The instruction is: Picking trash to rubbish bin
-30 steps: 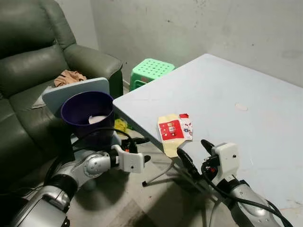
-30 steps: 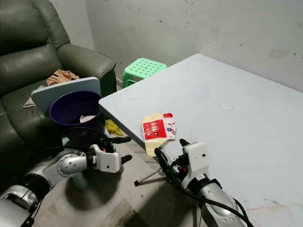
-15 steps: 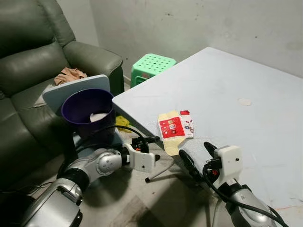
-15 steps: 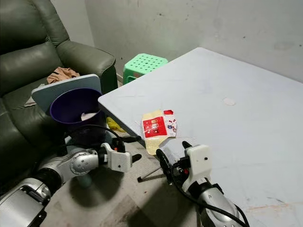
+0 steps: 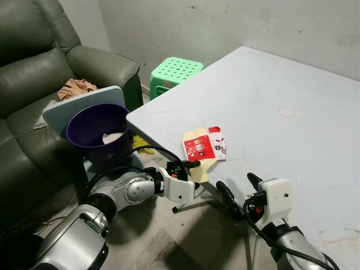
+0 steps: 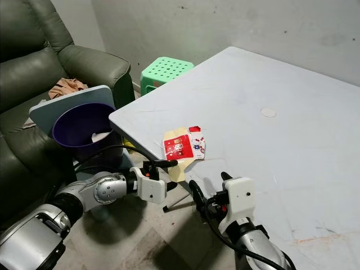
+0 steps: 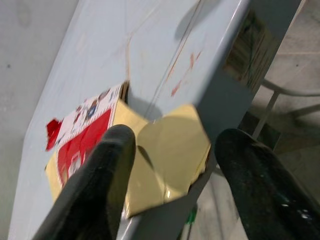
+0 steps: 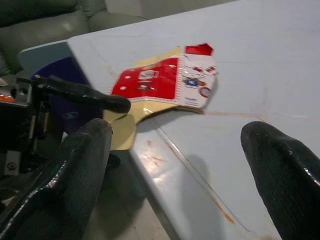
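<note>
A flattened red, white and yellow carton lies at the near edge of the pale blue table, its yellow flap hanging over the edge. My left gripper is open at that edge, with one finger above the flap and the other below; whether they touch it I cannot tell. My right gripper is open a little to the right, just above the table edge and apart from the carton. The purple bin stands on a blue-grey chair to the left with something white inside.
The chair's blue-grey backrest stands behind the bin, in front of the dark green sofa, which has a crumpled cloth on it. A green stool stands by the wall. A metal table leg crosses the floor under the edge.
My left gripper has reached right from beside the bin to the carton's overhanging flap. The camera has shifted a little; my right gripper has stayed about where it was.
</note>
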Controlling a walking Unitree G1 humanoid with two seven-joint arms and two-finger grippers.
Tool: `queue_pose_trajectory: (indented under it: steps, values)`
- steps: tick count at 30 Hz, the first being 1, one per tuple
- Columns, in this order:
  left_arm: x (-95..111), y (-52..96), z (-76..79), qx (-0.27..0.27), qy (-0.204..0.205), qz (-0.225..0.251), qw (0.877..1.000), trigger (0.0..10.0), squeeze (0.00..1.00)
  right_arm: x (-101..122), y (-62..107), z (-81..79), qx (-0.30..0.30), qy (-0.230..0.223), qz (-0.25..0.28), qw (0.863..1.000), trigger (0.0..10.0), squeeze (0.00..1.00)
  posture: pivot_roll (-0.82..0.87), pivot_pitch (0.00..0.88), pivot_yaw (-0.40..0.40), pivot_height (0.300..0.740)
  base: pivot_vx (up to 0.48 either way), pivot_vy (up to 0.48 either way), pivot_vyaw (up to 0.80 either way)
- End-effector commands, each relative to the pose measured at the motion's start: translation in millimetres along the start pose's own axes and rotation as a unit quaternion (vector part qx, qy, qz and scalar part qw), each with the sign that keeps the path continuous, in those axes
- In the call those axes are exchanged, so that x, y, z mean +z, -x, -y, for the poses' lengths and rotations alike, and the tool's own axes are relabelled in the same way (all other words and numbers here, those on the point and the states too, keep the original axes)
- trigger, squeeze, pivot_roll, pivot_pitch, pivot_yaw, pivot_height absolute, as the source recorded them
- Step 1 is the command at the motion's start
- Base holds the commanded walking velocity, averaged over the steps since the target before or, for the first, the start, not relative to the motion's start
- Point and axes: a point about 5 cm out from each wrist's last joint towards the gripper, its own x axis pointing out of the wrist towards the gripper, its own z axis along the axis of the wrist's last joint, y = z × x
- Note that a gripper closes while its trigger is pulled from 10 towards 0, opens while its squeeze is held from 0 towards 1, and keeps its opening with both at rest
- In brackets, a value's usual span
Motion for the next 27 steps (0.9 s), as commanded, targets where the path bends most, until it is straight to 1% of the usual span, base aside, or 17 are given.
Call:
queue_pose_trajectory:
  steps: [1,2,15,27]
  values:
    - [-1.5,2.2,-1.7,-0.007,-0.003,-0.001,1.0,1.0,0.0,2.8,2.1,-2.2,0.001,0.001,0.002,1.0,10.0,0.0,-0.31,0.126,0.074,0.74,0.0,0.0,0.0]
    - [-1.1,1.7,-2.0,-0.008,-0.001,0.001,1.0,0.0,0.0,2.3,2.7,-2.3,-0.001,0.003,0.001,1.0,10.0,0.0,-0.31,0.127,0.075,0.74,0.0,0.0,0.0]
    - [-1.5,3.7,-6.0,-0.011,-0.003,0.004,1.0,0.0,0.0,0.8,2.8,-4.4,-0.003,-0.002,-0.001,1.0,10.0,0.0,-0.3,0.135,0.076,0.74,0.0,0.0,0.0]
    - [-2.6,4.3,-4.8,-0.014,-0.001,0.0,1.0,0.0,0.0,-0.5,4.0,-5.7,-0.002,-0.004,-0.004,1.0,10.0,0.0,-0.3,0.138,0.074,0.74,0.0,0.0,0.0]
